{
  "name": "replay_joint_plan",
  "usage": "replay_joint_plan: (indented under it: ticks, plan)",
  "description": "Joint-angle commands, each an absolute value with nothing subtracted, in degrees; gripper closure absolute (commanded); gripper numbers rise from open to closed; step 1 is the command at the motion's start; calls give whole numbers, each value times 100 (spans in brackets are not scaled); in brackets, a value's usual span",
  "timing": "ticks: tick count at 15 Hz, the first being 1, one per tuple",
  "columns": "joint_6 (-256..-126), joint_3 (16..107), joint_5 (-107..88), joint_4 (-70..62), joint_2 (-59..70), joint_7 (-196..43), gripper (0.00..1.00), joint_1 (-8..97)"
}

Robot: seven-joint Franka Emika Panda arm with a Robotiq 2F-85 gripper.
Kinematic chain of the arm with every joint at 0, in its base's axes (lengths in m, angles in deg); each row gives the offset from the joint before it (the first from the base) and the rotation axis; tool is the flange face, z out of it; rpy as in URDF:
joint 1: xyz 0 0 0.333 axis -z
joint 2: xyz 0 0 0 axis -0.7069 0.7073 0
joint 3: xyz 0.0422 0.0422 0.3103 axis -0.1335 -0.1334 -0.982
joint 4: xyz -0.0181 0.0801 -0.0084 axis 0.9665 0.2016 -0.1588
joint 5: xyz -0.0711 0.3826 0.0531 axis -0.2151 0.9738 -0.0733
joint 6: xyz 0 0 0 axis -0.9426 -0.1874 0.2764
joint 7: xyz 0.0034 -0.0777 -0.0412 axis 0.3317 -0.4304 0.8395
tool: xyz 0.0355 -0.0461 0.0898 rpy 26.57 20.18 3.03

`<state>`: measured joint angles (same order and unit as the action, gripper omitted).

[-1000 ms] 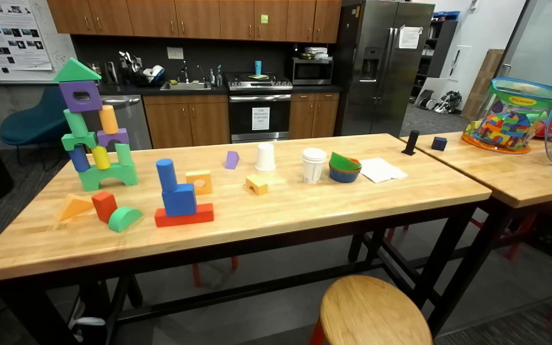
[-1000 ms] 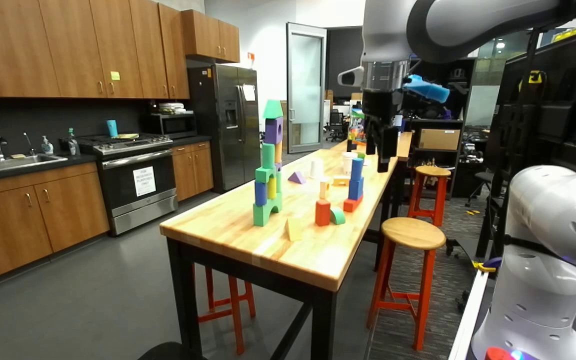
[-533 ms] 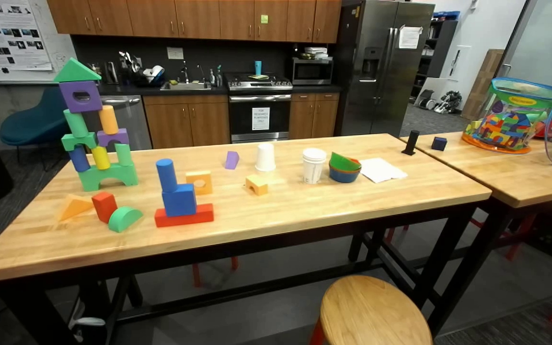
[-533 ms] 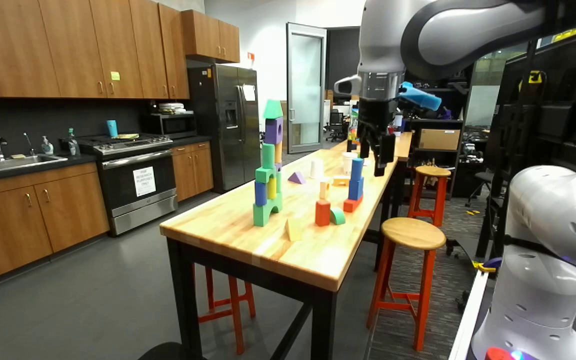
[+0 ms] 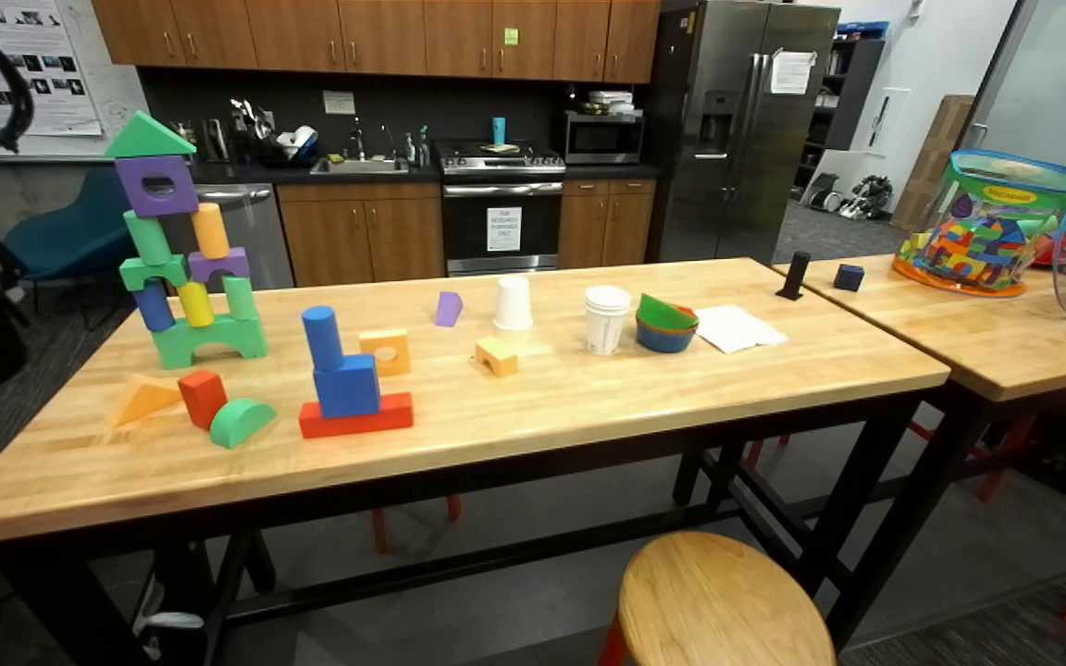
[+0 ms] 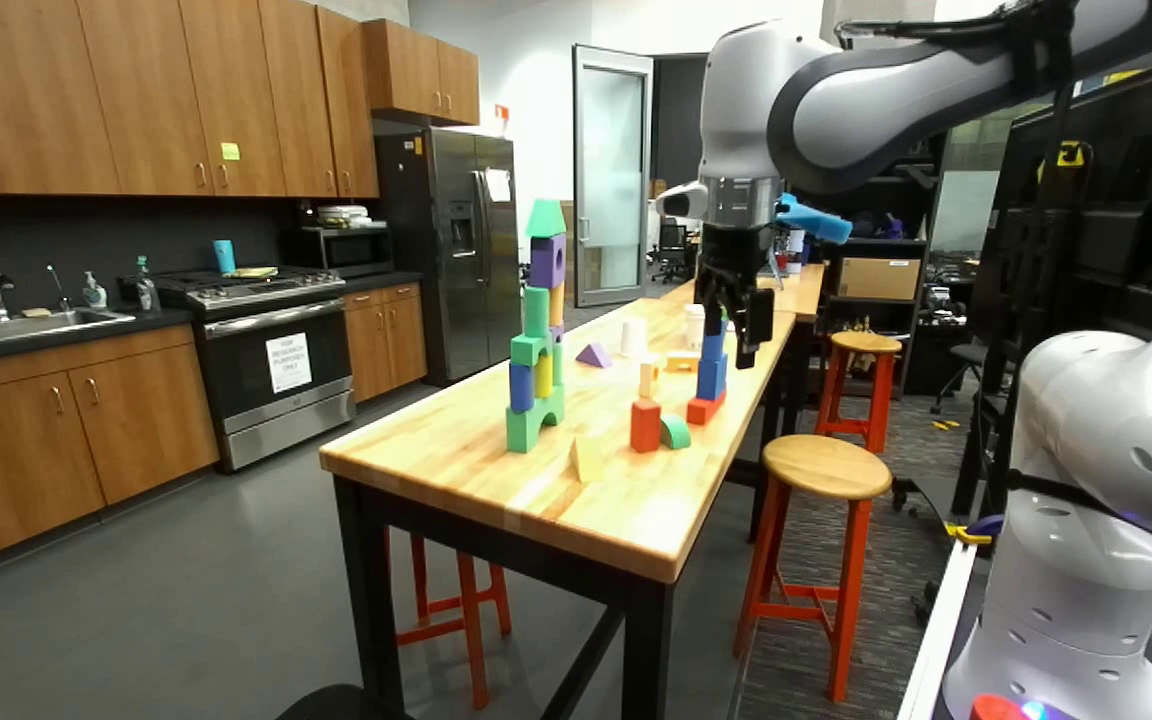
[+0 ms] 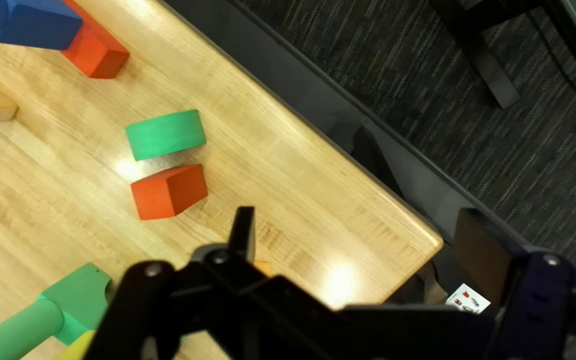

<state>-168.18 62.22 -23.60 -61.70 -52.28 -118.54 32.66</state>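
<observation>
Near the right edge of an exterior view, a clear tub (image 5: 1010, 194) with a blue rim holds a heap of small coloured blocks (image 5: 973, 248). Right of centre, a blue bowl (image 5: 664, 342) contains a tilted green bowl (image 5: 663, 313), with an orange edge showing between the two. Just left of it is an upright white cup (image 5: 603, 326), its inside hidden; closer to the middle, a second white cup (image 5: 513, 305) stands upside down.

The pale wooden worktop (image 5: 533, 416) spans the frame. A sheet of white paper (image 5: 738, 329) lies beside the bowls; at upper left rises a block tower (image 5: 195, 305), and left of centre a blue cylinder (image 5: 321, 339) stands on a blue block (image 5: 346, 387) over a red bar (image 5: 357, 421).

Along the bottom of the wrist view is the gripper (image 7: 357, 217), its jaws wide apart, with a corner of the worktop between them. Nearest, left of centre, are a red block (image 7: 169, 192) and, just beside it, a green half-round (image 7: 166, 134).

Behind are a stove (image 5: 502, 222) and a dark fridge (image 5: 738, 139) at the top; a round stool (image 5: 725, 601) fills the bottom right of centre.
</observation>
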Motion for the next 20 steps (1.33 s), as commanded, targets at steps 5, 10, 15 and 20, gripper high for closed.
replay_joint_plan:
  ticks: [5, 10, 15, 20]
  plan:
    - [-17335, 6295, -2432, -6027, -4568, -12336, 0, 3512]
    - [-17412, 6236, -2457, -5904, -4239, -12590, 0, 3565]
    - [-17529, 6246, -2438, -5816, -3937, -12761, 0, 3667]
    - [-17611, 6231, -2453, -5766, -3606, -12762, 0, 3836]
